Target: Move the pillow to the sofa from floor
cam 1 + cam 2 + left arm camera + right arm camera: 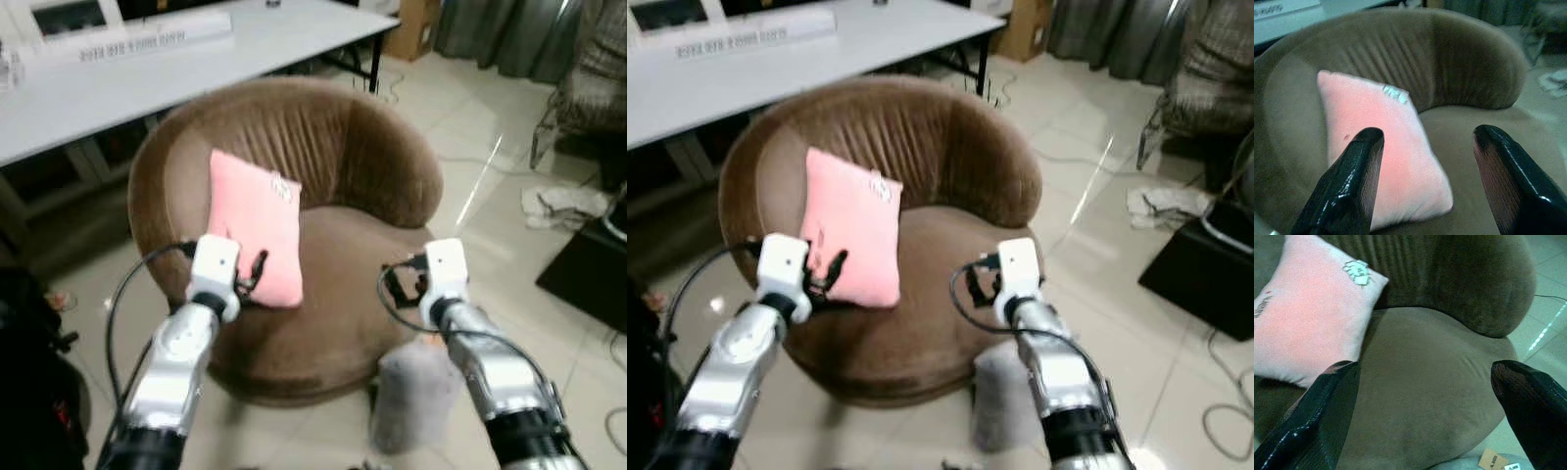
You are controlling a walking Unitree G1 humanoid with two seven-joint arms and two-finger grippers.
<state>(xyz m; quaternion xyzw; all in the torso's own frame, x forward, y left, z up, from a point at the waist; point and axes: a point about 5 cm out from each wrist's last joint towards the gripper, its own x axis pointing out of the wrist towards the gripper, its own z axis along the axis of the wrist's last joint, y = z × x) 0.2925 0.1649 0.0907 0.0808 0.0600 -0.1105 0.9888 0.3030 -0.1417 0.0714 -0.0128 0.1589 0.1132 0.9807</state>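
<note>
Round brown sofa (333, 196) standing on pale tiled floor (470, 166). Pink pillow (255, 230) upright on seat, leaning against backrest. Grey cushion (416, 397) on floor, touching sofa's front.

The left end effector (1425, 181) hangs with fingers spread before the pink pillow (1381, 147) leaning upright inside the brown sofa (1474, 63).

Soft indoor light, glare streak on floor tiles (480, 186), wrist views blurry, dim.

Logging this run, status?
Left gripper and right gripper open, empty. Pink pillow upright on brown sofa. Grey cushion on floor.
</note>
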